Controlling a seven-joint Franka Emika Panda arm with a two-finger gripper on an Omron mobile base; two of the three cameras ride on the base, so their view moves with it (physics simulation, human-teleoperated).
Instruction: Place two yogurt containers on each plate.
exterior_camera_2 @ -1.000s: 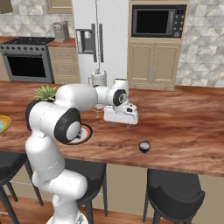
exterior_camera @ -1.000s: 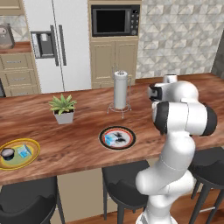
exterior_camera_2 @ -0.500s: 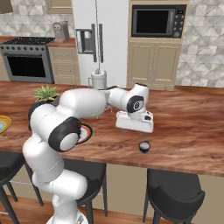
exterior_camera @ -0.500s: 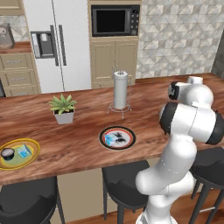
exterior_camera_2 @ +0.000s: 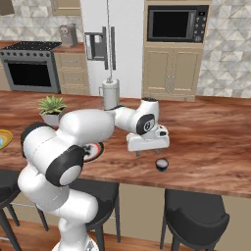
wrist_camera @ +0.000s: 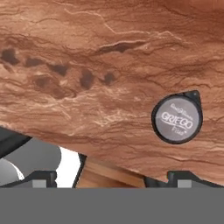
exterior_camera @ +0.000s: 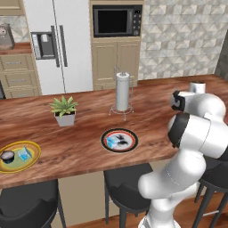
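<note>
Wooden counter (wrist_camera: 87,52) carries a round yogurt cup (wrist_camera: 176,118) beyond the claw (wrist_camera: 112,177), whose cropped tips stand wide.

Tool (exterior_camera_2: 147,153) just beside round yogurt cup (exterior_camera_2: 162,164)

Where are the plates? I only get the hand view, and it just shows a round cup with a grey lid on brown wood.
Observer: The dark-rimmed white plate lies further left on the counter, with one light blue carton on it.
Operator: And the other one?
Observer: The yellow-rimmed plate is at the counter's far left end, holding a dark round cup and a second blue carton.
Operator: Is my claw holding something?
Observer: No. The claw is open, above the counter beside your round cup.
</note>
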